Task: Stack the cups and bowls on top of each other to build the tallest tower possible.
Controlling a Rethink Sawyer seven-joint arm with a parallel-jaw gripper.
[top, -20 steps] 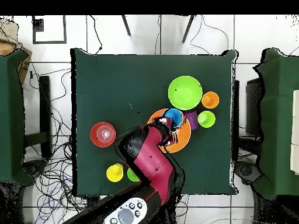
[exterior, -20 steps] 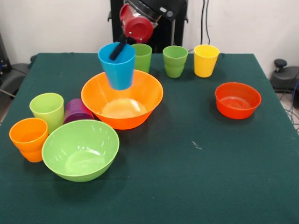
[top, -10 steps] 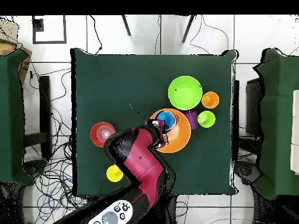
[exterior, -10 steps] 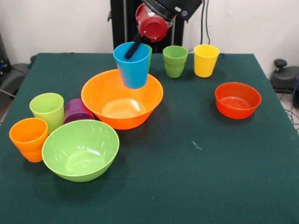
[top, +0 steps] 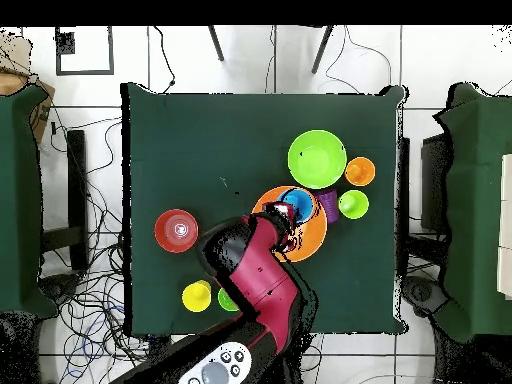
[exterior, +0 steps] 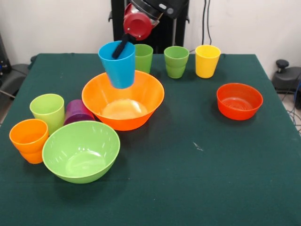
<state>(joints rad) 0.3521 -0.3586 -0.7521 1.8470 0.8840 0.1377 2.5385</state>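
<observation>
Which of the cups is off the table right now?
The blue cup. The gripper holds it in the air above the large orange bowl; every other cup rests on the table.

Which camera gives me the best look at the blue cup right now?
The front view. There the blue cup shows its whole side and rim, held up above the large orange bowl with a claw finger inside it. The overhead view shows only a blue patch beside the arm.
</observation>
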